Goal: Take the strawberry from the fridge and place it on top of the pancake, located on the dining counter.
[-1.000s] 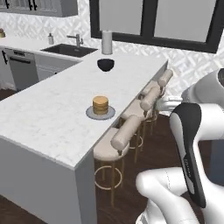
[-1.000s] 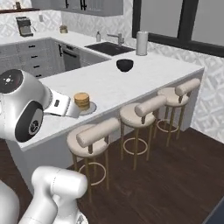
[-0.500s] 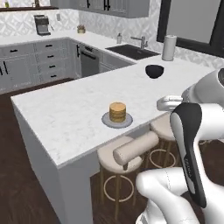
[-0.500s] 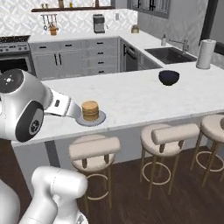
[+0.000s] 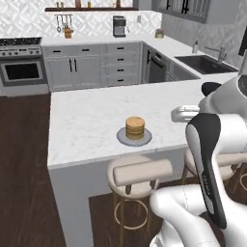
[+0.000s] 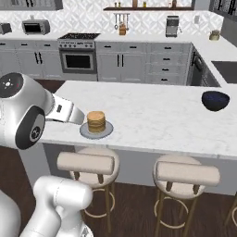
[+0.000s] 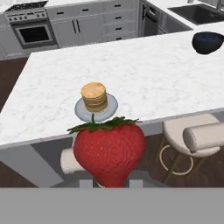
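I'm carrying the strawberry [image 7: 109, 151] pinched in the pincer [image 7: 111, 183], hanging short of the counter's [image 5: 87, 123] near edge; the pancake [image 7: 94, 96] is sitting just ahead on its plate [image 7: 112, 106]; next I'm reaching forward over the stack, then lowering gently before letting go.

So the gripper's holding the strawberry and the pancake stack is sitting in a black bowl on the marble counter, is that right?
Not quite. The gripper does hold the strawberry, and the pancake is on the marble dining counter, but the stack sits on a round grey plate, not in a bowl. The black bowl stands apart, farther along the counter. The hand view shows this.
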Robot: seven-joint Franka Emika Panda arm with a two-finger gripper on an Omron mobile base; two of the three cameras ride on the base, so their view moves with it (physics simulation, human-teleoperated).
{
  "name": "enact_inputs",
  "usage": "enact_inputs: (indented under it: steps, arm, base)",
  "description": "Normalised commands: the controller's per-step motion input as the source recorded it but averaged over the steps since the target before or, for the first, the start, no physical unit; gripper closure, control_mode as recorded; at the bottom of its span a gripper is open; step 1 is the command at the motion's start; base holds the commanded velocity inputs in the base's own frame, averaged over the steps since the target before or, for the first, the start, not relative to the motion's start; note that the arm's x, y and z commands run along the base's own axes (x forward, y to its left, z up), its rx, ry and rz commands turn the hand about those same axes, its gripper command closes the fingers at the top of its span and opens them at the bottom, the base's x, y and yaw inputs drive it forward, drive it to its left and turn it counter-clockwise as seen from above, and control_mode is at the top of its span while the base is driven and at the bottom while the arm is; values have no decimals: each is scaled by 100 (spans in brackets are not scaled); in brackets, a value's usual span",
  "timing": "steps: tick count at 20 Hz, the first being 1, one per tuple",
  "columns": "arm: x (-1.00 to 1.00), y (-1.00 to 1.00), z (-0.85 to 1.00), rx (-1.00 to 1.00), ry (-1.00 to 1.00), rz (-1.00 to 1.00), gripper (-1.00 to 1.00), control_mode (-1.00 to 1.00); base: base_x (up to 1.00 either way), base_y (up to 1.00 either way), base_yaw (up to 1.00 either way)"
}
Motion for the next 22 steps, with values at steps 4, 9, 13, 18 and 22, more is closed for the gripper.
enact_inputs:
  steps: [4,9,13,18,22]
  arm:
    - [0,0,0,0,0,0,100,100]
    - [0,0,0,0,0,0,100,100]
    - [0,0,0,0,0,0,100,100]
    - [0,0,0,0,0,0,100,100]
    - [0,0,0,0,0,0,100,100]
  base:
    - [10,-25,33]
    - [11,35,5]
    - [27,43,-2]
    - [34,37,-10]
    - [4,0,0]
